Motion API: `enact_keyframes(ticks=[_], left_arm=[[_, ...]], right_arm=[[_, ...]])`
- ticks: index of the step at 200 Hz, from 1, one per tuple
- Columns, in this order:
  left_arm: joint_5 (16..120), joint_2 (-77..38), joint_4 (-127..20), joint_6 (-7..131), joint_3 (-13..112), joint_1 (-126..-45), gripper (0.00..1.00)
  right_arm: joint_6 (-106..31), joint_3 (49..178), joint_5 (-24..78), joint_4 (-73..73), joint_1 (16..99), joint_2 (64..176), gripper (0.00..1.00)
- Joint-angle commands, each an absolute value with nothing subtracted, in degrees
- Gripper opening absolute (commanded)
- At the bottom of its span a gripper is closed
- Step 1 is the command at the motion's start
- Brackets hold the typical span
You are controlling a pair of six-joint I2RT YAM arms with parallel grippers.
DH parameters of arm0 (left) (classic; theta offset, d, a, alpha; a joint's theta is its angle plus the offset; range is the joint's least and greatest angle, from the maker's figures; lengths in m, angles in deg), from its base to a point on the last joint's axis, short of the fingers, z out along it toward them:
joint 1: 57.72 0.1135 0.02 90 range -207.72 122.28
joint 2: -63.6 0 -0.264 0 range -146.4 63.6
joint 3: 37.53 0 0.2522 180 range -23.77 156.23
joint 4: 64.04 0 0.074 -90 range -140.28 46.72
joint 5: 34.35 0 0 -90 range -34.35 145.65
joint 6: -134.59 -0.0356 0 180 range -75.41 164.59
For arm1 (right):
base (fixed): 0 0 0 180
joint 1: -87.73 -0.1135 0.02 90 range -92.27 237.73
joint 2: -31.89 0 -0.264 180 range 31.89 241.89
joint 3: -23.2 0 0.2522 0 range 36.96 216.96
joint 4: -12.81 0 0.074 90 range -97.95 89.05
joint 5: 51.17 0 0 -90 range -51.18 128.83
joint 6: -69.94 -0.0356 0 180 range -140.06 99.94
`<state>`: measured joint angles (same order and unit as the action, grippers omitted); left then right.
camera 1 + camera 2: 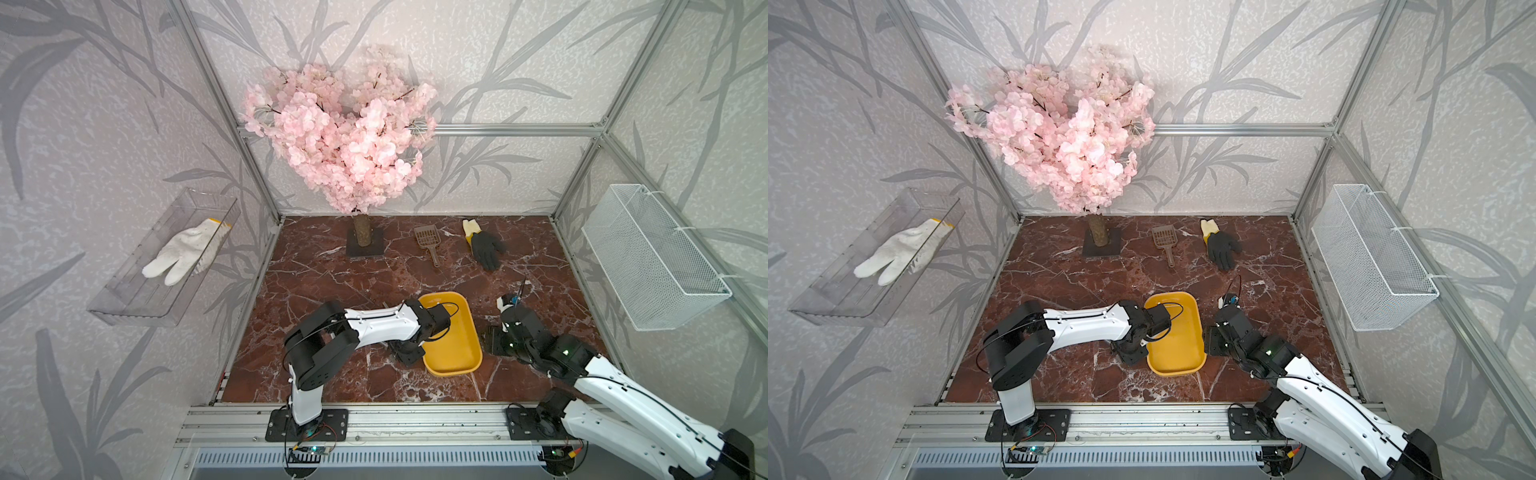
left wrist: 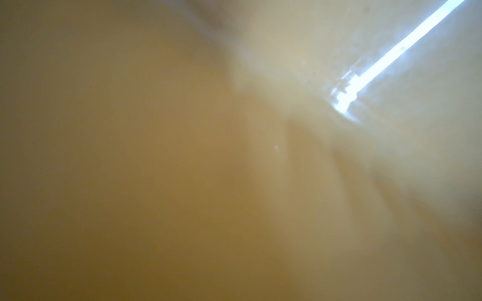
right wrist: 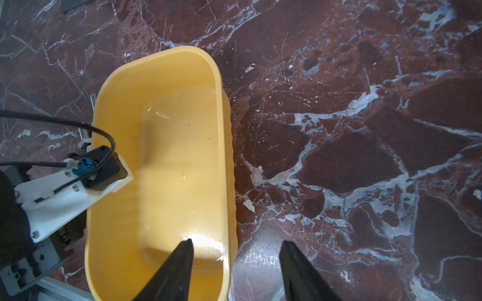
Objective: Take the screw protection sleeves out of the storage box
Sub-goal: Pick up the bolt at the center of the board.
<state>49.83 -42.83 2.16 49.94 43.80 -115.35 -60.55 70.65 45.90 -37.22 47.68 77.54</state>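
The storage box (image 1: 453,345) (image 1: 1177,345) is a shallow yellow tray on the marble table. Its inside (image 3: 169,146) looks bare, and no screw protection sleeves show in any view. My right gripper (image 3: 236,241) (image 1: 484,340) (image 1: 1206,340) is open and hovers just right of the box's right wall without touching it, both fingers over the marble. My left gripper (image 1: 409,353) (image 1: 1133,351) hangs under its wrist against the box's left rim, with its jaws hidden. The left wrist view is a yellow blur of the box (image 2: 182,182) seen very close.
Two silver bolts (image 3: 93,101) lie on the marble by the box's left wall. At the back stand a pink blossom tree (image 1: 345,137), a brown scoop (image 1: 428,241) and a black glove (image 1: 486,247). A clear bin (image 1: 137,299) holding a white glove hangs left; a white wire basket (image 1: 648,257) hangs right.
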Motion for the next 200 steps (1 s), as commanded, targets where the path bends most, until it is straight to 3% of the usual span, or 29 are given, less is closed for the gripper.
enact_keyframes(ticks=[1,84,101,139,200], left_arm=[[51.02,-41.96,2.68,50.12,45.67,-114.94,0.16],[59.41,-21.74,-3.37,60.41,41.46,-110.44,0.11],[61.44,-15.18,-6.06,64.93,38.99,-108.97,0.10],[66.43,1.34,-22.98,81.94,28.72,-107.14,0.12],[66.87,8.19,-38.87,99.86,19.14,-107.03,0.11]], right_arm=[[-60.51,72.42,47.24,-36.82,47.17,77.85,0.57],[-60.65,72.97,47.32,-36.61,46.92,73.97,0.59],[-59.69,72.84,42.45,-34.10,46.84,72.08,0.59],[-59.75,69.27,20.07,-16.00,44.74,73.63,0.61],[-58.05,68.68,17.38,-2.73,33.89,83.19,0.68]])
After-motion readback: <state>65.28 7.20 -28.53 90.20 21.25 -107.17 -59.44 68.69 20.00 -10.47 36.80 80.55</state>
